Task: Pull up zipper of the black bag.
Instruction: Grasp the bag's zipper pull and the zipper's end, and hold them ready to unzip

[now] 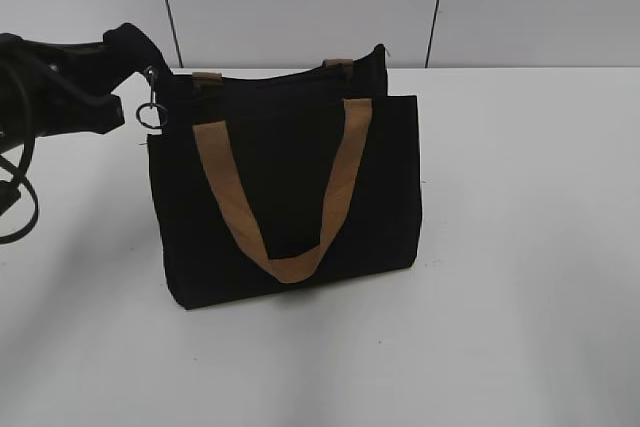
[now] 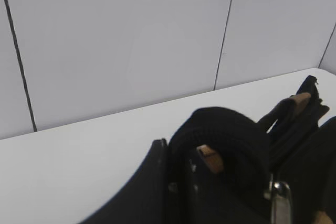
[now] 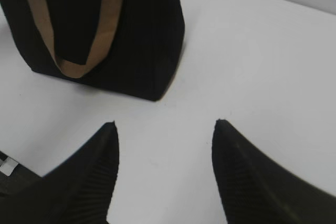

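So the rectangular black fabric bag [image 1: 285,197] with tan webbing handles stands upright mid-frame on the white table [image 1: 530,247] in the exterior view. The left gripper [image 1: 140,72] sits at the bag's upper-left corner, with a small silver ring [image 1: 149,113] dangling just under it. Honestly can't tell whether its jaws are pinching anything; the wrist view is a black blur around them. The zipper pull itself is hard to make out. The right gripper [image 3: 165,129] hangs spread wide, holding nothing, with the bag at the upper left of its view.
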Available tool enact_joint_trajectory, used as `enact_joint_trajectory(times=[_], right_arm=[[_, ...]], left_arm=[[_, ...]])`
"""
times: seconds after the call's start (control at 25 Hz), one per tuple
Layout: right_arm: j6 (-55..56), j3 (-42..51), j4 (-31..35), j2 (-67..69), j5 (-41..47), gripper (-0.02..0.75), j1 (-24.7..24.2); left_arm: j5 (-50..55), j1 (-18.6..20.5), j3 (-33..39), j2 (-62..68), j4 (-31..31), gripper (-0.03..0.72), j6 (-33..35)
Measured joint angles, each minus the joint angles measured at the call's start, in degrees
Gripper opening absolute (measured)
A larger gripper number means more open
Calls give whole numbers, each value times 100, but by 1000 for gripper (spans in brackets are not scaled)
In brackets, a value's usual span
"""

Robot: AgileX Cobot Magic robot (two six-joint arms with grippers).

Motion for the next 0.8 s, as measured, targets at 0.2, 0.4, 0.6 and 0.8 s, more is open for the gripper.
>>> enact_joint_trajectory(times=[0.2, 0.4, 0.6, 0.8], right_arm=[[-1418, -6, 928, 1126, -618, 444, 525], [-2530, -244, 1818, 2525, -794, 444, 1159], [-3671, -820, 2589, 3944, -972, 444, 1902], [-4377, -1499, 3085, 5115, -1363, 444, 2627]], left_arm=[[19, 0, 0, 0, 6, 22, -356], [115, 0, -37, 0, 387, 22, -628], [574, 0, -390, 0, 752, 22, -680], [1228, 0, -688, 0, 771, 22, -712]])
